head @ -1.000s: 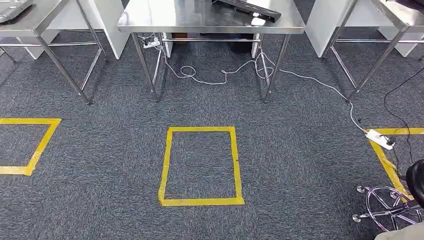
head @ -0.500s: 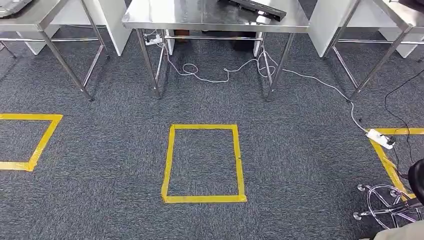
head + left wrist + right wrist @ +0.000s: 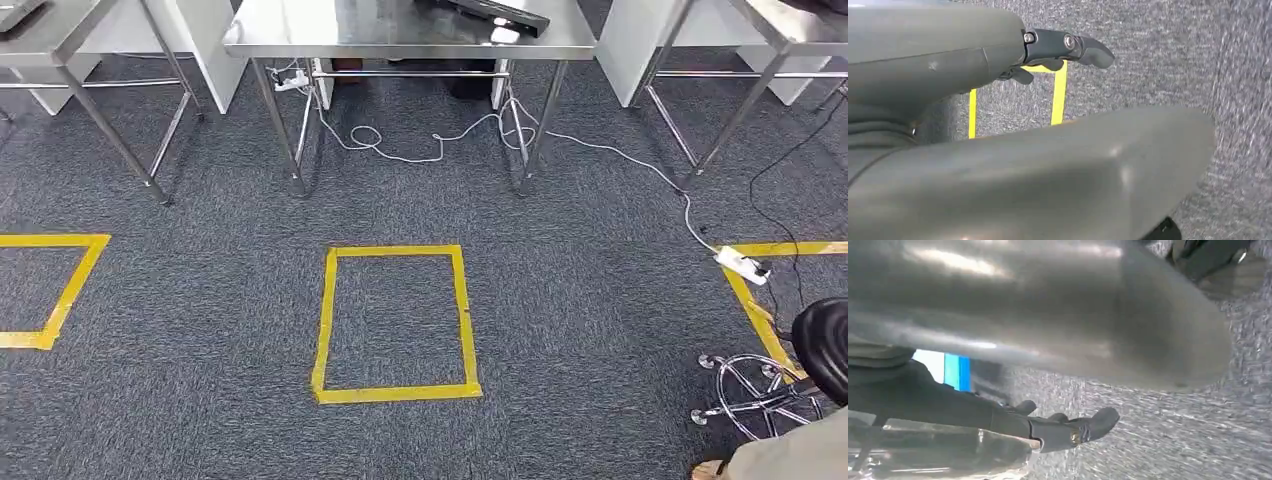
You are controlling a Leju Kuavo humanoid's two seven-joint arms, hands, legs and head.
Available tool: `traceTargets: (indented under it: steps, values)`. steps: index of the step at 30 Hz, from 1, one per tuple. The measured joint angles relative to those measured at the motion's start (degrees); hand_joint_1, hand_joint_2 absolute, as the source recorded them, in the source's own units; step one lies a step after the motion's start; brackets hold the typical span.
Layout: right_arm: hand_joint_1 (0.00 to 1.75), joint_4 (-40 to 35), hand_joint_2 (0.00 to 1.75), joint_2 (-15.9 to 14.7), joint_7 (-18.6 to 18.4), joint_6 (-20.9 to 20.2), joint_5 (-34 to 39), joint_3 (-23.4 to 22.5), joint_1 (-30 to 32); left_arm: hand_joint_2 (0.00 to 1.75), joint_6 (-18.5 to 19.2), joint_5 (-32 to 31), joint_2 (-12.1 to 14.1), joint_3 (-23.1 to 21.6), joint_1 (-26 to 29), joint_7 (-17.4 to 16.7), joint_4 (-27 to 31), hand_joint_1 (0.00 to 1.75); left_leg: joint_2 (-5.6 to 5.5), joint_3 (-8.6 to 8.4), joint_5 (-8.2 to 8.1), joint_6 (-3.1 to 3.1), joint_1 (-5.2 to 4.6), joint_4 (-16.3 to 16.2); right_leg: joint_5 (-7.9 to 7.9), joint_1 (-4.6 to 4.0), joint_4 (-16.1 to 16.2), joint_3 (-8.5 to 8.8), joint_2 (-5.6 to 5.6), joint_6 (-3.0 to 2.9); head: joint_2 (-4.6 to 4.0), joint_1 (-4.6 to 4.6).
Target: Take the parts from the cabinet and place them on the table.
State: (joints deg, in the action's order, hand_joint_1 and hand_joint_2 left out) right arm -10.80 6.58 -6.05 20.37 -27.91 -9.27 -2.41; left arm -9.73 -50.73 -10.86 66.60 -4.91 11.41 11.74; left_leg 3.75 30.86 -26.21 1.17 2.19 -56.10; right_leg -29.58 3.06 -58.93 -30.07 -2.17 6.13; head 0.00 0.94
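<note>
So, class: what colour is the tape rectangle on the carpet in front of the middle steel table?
Yellow. The tape rectangle shows best in the head view.

Ahead of you a steel table [image 3: 400, 35] stands on grey carpet [image 3: 580, 300], a dark flat object [image 3: 495, 14] on its top. A white cable [image 3: 440, 145] loops under it and runs to a power strip [image 3: 740, 266]. A yellow tape rectangle [image 3: 395, 322] marks the floor just before it, and a chair base [image 3: 750, 395] sits beside the strip.

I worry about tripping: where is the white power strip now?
In the head view, the white power strip lies on the carpet at the right, on the yellow tape, beyond the office chair.
</note>
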Motion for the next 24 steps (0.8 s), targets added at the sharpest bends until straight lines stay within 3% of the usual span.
traceTargets:
  steps: [1, 2, 3, 5, 6, 7, 8, 10, 11, 12, 14, 15, 16, 17, 18, 20, 21, 22, 23, 24]
  values:
    - [0.0, 0.0, 0.0, 0.7, -0.1, -0.2, 0.0, 0.0, -0.2, 0.0, 0.0, 0.0, 0.4, 0.0, 0.0, -0.1, 0.1, 0.0, 0.32, 0.13, -0.41, -0.92, -0.71, -0.6, 0.54, 0.0, 2.2, 0.61, -2.64, 0.06, 0.0, 0.55]
    - [0.0, 0.0, 0.0, 0.4, -0.2, -0.2, -0.1, 0.0, -0.3, 0.0, 0.0, 0.1, 0.2, 0.0, 0.0, -0.3, 0.0, 0.0, 0.68, 0.04, -0.65, -1.37, -0.47, -0.6, 0.83, -0.38, 2.2, 0.47, -1.26, -1.15, 0.0, 0.38]
    - [0.0, 0.0, 0.0, 0.7, -0.3, -0.2, -0.2, 0.0, -0.3, 0.0, -0.1, 0.2, 0.3, 0.0, 0.0, -0.3, 0.0, 0.0, 0.92, -0.28, -0.58, -1.57, -0.53, -0.5, 0.77, -0.43, 2.0, 0.25, -0.8, -2.4, 0.0, -0.24]
    - [0.0, 0.0, 0.0, 0.6, -0.5, -0.2, -0.5, 0.0, -0.2, 0.0, -0.1, 0.3, 0.2, 0.0, 0.0, -0.6, 0.0, 0.0, 1.57, -0.63, -0.35, -2.03, 0.0, -0.2, 0.8, -0.69, 1.7, -0.04, 0.05, -3.54, 0.0, -0.26]
    - [0.0, 0.0, 0.0, 0.5, -0.5, -0.2, -0.5, 0.0, -0.2, 0.0, -0.1, 0.3, 0.2, 0.0, 0.0, -0.7, 0.0, 0.0, 1.18, -0.53, -0.81, -2.51, 0.36, -0.4, 1.11, -0.62, 1.8, 0.29, 0.61, -4.27, 0.0, -0.33]
    - [0.0, 0.0, 0.0, 0.6, -0.6, -0.2, -0.6, 0.0, -0.2, 0.0, -0.1, 0.4, 0.2, 0.0, 0.0, -0.7, 0.0, 0.0, -0.85, 0.18, -2.94, -2.55, 0.52, -2.1, 1.34, -0.63, 1.8, 0.26, 1.07, -4.7, 0.0, -0.41]
    - [0.0, 0.0, 0.0, 0.6, -0.6, -0.2, -0.6, 0.0, -0.3, 0.0, -0.1, 0.3, 0.2, 0.0, 0.0, -0.7, 0.0, 0.0, -2.2, 1.82, -5.85, -2.36, 0.29, -6.0, 1.58, -0.9, 1.7, 0.0, 1.49, -5.09, 0.0, -0.52]
    - [0.0, 0.0, 0.0, 0.6, -0.7, -0.3, -0.6, 0.0, -0.2, 0.0, -0.1, 0.4, 0.2, 0.0, 0.1, -0.8, 0.0, 0.0, -3.15, 6.12, -10.42, -1.96, -0.02, -15.7, 1.88, -1.59, 1.7, -0.51, 2.55, -5.58, 0.0, -0.59]
    - [0.0, 0.0, 0.0, 0.6, -0.7, -0.3, -0.6, 0.0, -0.2, 0.0, -0.1, 0.5, 0.2, 0.0, 0.1, -0.8, 0.0, 0.0, -3.24, 7.63, -11.1, -1.6, -0.19, -18.8, 2.0, -1.96, 1.7, -0.67, 3.25, -5.76, 0.0, -0.63]
    - [0.0, 0.0, 0.0, 0.6, -0.7, -0.3, -0.6, 0.0, -0.2, 0.0, -0.1, 0.5, 0.2, 0.0, 0.1, -0.9, 0.0, 0.0, -3.28, 8.0, -10.54, -1.12, -0.45, -19.4, 2.01, -2.28, 1.7, -0.72, 3.95, -5.78, 0.0, -0.59]
    - [0.0, 0.0, 0.0, 0.6, -0.7, -0.3, -0.7, 0.0, -0.1, 0.0, -0.2, 0.8, 0.1, 0.0, 0.2, -1.0, 0.0, 0.0, -3.75, 5.08, -5.93, 0.45, -1.15, -13.0, 2.13, -2.98, 1.7, -0.61, 5.55, -5.96, 0.0, -0.61]
    - [0.0, 0.0, 0.0, 0.6, -0.7, -0.3, -0.9, 0.0, -0.2, 0.0, -0.4, 0.8, 0.1, 0.0, 0.2, -1.0, 0.0, 0.0, -5.11, 2.57, -3.19, 1.6, -1.53, -7.7, 2.25, -3.21, 1.7, -0.52, 6.33, -6.14, 0.0, -0.61]
    - [0.0, 0.0, 0.0, 0.9, -0.7, -0.3, -1.0, 0.0, -0.2, 0.0, -0.7, 0.9, 0.4, 0.0, 0.1, -1.1, 0.0, 0.0, -8.72, 0.78, -1.8, 3.2, -2.11, -3.5, 2.26, -2.57, 1.7, -0.64, 6.87, -6.14, 0.0, -0.46]
    - [0.0, 0.0, 0.0, 1.0, -0.9, -0.4, -1.0, 0.0, -0.4, 0.0, -0.9, 0.8, 0.4, 0.0, 0.2, -1.2, 0.1, 0.0, -9.77, 0.46, -1.96, 3.79, -1.95, -2.8, 2.31, -3.54, 1.5, -0.88, 7.36, -6.06, 0.0, -0.06]
    - [0.0, 0.0, 0.0, 1.0, -1.1, -0.4, -1.0, 0.0, -0.5, 0.0, -1.2, 0.8, 0.2, 0.0, 0.2, -1.2, 0.0, 0.0, -9.29, 0.22, -1.89, 3.52, -2.36, -2.3, 2.42, -2.8, 1.5, -1.28, 8.02, -5.92, 0.0, -0.29]
    - [0.0, 0.0, 0.0, 0.9, -1.5, -0.7, -1.0, 0.0, -0.5, 0.0, -1.2, 0.8, 0.0, 0.0, 0.0, -1.5, 0.0, 0.0, -8.26, 0.16, -1.71, 3.63, -2.68, -1.9, 2.93, -2.47, 1.8, -1.66, 9.36, -5.1, 0.0, -0.7]
    - [0.0, 0.0, 0.0, 0.7, -1.7, -0.7, -0.9, 0.0, -0.5, 0.0, -1.2, 0.7, -0.4, 0.0, 0.1, -1.5, 0.0, 0.0, -7.23, -0.28, -1.06, 3.31, -1.96, -0.6, 2.89, -3.35, 1.5, -2.27, 9.27, -4.99, 0.0, -0.65]
    - [0.0, 0.0, 0.0, 0.6, -1.9, -0.7, -0.8, 0.0, -0.4, 0.0, -1.2, 0.6, -0.4, 0.0, -0.1, -1.6, 0.0, 0.0, -6.49, -0.49, -0.68, 2.78, -1.85, -0.1, 2.22, -3.12, 0.2, -2.97, 6.06, -5.02, 0.0, -0.61]
    - [0.0, 0.0, 0.0, 0.5, -2.1, -0.7, -0.7, -0.1, -0.6, 0.0, -1.1, 0.4, -0.5, 0.0, -0.1, -1.6, 0.0, 0.0, -5.76, -0.32, -0.66, 2.96, -1.84, 0.0, 0.64, -3.13, -2.3, -4.35, 4.09, -5.15, 0.0, -0.11]
    - [0.0, 0.0, 0.0, 0.4, -2.2, -0.7, -0.6, -0.1, -0.8, 0.0, -1.1, 0.2, -0.5, 0.0, 0.1, -1.7, 0.0, 0.0, -4.85, -0.21, -0.67, 2.92, -1.87, -0.1, -1.36, -2.91, -6.2, -6.33, 3.46, -5.24, 0.0, 0.18]
